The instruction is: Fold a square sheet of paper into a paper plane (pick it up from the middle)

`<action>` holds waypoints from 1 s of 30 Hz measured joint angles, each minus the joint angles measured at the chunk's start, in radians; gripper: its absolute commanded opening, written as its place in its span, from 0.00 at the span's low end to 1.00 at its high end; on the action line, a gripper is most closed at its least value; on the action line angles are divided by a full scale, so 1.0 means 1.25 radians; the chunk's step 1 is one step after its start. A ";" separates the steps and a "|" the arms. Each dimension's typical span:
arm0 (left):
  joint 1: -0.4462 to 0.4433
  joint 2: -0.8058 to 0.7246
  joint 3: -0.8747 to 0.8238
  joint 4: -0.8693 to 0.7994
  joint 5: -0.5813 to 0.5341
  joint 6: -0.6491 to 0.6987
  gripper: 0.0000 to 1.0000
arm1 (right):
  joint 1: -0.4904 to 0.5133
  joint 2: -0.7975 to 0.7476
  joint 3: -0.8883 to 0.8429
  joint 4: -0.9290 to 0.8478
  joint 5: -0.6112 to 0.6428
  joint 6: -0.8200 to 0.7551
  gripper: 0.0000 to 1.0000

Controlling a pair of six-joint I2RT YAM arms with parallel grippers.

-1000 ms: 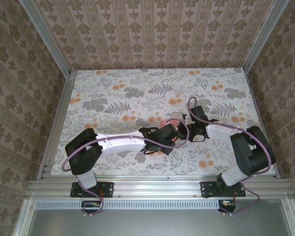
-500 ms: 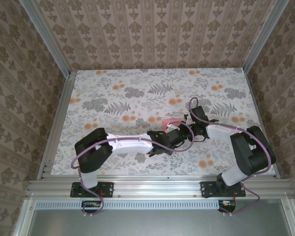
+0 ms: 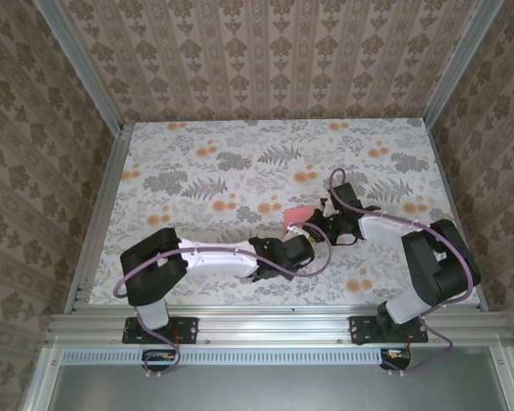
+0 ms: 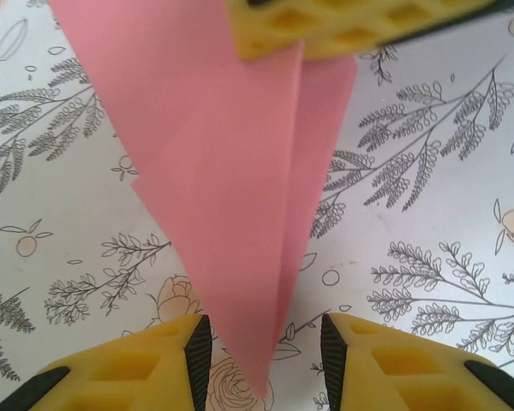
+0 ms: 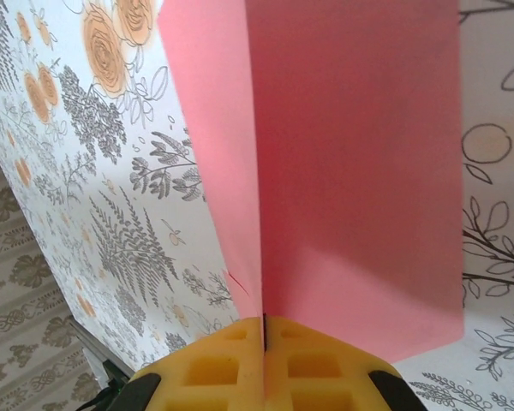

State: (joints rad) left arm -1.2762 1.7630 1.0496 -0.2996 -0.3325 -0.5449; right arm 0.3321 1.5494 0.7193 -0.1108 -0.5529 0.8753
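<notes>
From above, we see the paper plane [image 3: 297, 213] near the middle of the desk [image 3: 197, 163]. Left wrist: the left pincer [image 4: 263, 360] gapes around its tip. Right wrist: the right pincer [image 5: 264, 338] clamps its fold.

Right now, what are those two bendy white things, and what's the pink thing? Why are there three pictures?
They are two robot arms, the left arm and the right arm, bolted to the near edge of a table with a flowery cover. One picture looks down from above and behind them. The other two come from a little camera on each wrist, looking along that arm's yellow grabber. The pink thing is a paper plane, folded to a point. The right pincer is shut on its middle fold and holds it. The left pincer is open, with the plane's pointed tip between its fingers.
</notes>
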 measured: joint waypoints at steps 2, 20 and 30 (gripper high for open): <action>-0.001 0.000 0.000 0.002 0.000 0.005 0.42 | 0.000 0.000 0.005 -0.002 0.000 0.005 0.02; -0.001 0.063 0.056 -0.022 -0.096 0.020 0.25 | 0.000 0.000 0.016 -0.025 0.000 0.015 0.03; -0.001 0.072 0.056 -0.021 -0.096 0.023 0.15 | 0.000 0.000 0.017 -0.027 0.000 0.015 0.05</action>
State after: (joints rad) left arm -1.2770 1.8526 1.1202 -0.3260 -0.4519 -0.5156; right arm 0.3321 1.5494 0.7410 -0.1448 -0.5533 0.8940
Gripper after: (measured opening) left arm 0.160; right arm 0.056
